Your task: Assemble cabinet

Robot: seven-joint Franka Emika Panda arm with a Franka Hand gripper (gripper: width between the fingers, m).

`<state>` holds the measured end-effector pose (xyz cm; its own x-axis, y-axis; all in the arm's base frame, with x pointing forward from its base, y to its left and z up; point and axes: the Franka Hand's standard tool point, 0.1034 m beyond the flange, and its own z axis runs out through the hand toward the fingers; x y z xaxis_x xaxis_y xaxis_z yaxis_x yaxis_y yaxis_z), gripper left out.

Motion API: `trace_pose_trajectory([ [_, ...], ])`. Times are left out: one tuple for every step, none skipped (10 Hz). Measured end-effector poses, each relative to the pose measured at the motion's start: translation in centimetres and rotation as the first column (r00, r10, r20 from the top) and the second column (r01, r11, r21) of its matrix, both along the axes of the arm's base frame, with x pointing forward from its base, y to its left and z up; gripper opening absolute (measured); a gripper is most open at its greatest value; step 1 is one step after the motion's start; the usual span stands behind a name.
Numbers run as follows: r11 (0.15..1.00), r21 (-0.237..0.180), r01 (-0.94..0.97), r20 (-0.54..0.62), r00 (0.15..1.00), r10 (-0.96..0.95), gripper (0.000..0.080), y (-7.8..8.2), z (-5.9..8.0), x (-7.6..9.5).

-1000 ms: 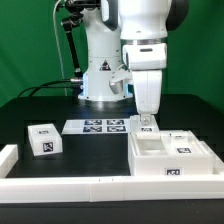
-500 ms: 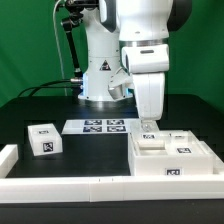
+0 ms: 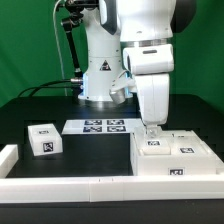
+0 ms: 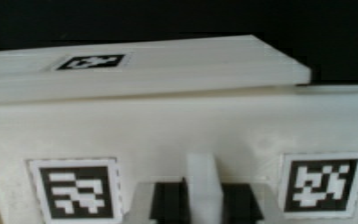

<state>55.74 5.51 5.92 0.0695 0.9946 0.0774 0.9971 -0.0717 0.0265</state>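
The jaws sit at the far edge of the cabinet (image 3: 172, 160), which lies near and right on the tabletop (image 3: 30, 108). They pinch its thin wall. A sound grip should be centred, square and fully seated.

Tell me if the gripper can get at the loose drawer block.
Probably yes: the drawer block stands alone, nothing over it. The gripper, low at the cabinet with a thin wall between its fingers, must lift clear first.
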Motion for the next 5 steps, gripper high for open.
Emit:
trace_pose_trajectory([
  [1.000, 0.003, -0.012, 0.008, 1.000, 0.012, 0.0069, 0.0, 0.0, 0.7],
  [1.000, 0.006, -0.020, 0.016, 1.000, 0.020, 0.0069, 0.0, 0.0, 1.4],
  [1.000, 0.009, -0.024, 0.022, 0.999, 0.024, 0.0069, 0.0, 0.0, 2.2],
  [1.000, 0.008, -0.026, 0.010, 1.000, 0.026, 0.0071, 0.0, -0.1, 2.2],
  [1.000, 0.008, -0.026, 0.010, 1.000, 0.026, 0.0071, 0.0, -0.1, 2.2],
])
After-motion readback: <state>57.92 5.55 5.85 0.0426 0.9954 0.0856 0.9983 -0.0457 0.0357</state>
